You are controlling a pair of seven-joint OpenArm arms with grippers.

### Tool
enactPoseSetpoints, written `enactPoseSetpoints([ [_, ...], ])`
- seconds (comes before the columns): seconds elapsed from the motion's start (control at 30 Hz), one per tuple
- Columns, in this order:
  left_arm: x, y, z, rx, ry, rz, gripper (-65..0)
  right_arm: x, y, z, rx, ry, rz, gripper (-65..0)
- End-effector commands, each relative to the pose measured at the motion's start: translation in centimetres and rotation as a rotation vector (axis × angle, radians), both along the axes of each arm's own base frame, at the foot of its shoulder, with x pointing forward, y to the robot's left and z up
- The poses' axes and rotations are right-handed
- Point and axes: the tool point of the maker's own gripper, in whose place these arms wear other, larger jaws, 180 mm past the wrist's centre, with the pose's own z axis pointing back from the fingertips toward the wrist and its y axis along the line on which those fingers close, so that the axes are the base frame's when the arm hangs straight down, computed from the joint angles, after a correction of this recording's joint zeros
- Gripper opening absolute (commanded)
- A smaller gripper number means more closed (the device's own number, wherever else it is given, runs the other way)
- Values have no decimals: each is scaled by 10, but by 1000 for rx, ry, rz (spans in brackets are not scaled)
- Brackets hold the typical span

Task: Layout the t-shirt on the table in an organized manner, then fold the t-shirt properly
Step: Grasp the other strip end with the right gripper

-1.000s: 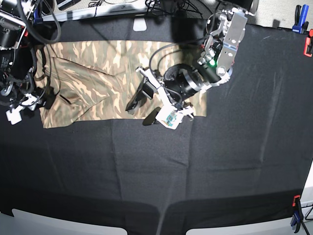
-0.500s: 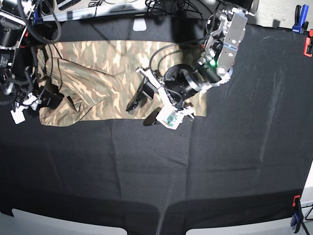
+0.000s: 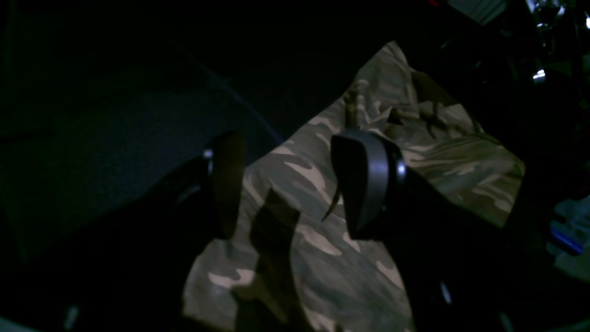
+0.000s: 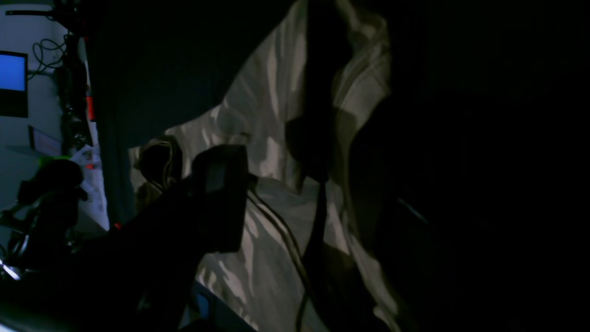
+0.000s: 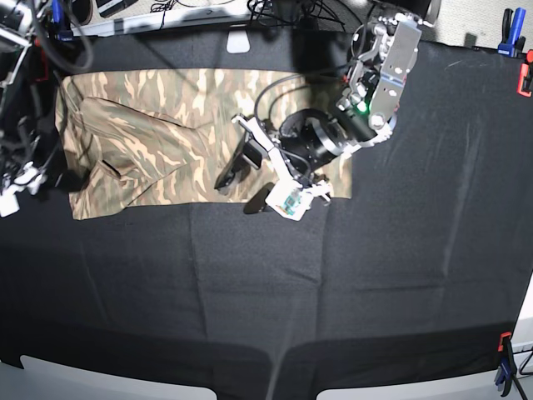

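The t-shirt [image 5: 166, 142] lies on the black desk [image 5: 375, 275]. The left gripper [image 3: 290, 184] hovers above it, fingers apart, empty. The right gripper [image 4: 295, 193] fingers also stand apart.

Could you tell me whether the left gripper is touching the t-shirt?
Cannot tell: in the left wrist view the open left gripper hovers over the t-shirt, but no clear gap or contact shows.

We see a big table [image 5: 391, 275] covered in black cloth, with red and blue clamps [image 5: 505, 360] holding the cloth at its right edge. The t-shirt [image 5: 158, 133] lies right on it near the far side, spread out long and mostly flat. One end of the shirt is folded over on itself and looks a bit bumpy.
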Motion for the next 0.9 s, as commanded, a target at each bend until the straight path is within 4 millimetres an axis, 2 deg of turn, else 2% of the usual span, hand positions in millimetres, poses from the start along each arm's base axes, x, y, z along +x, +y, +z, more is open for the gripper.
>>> enactPoseSetpoints([
  [0.0,5,-4,19,-48,-42,-1,-332,11,-13,23,-23,-62,-10,-312],
  [0.07,5,-4,19,-48,-43,-1,-332,9,-16,24,-34,-56,-7,-287],
  [0.17,4,-4,19,-48,-42,-1,-332,2,-17,21,-46,-16,22,-172],
  [0.3,4,-4,19,-48,-42,-1,-332,-3,-14,17,-46,10,41,-173],
  [0.47,4,-4,19,-48,-42,-1,-332,2,-17,21,-47,-17,20,-175],
  [0.53,4,-4,19,-48,-42,-1,-332,7,-23,21,-77,-31,-3,-175],
  [0.73,4,-4,19,-49,-42,-1,-332,17,-58,6,-323,-5,-62,-175],
  [0.87,4,-4,18,-48,-42,-1,-332,21,-55,-2,-350,-7,-67,-175],
])
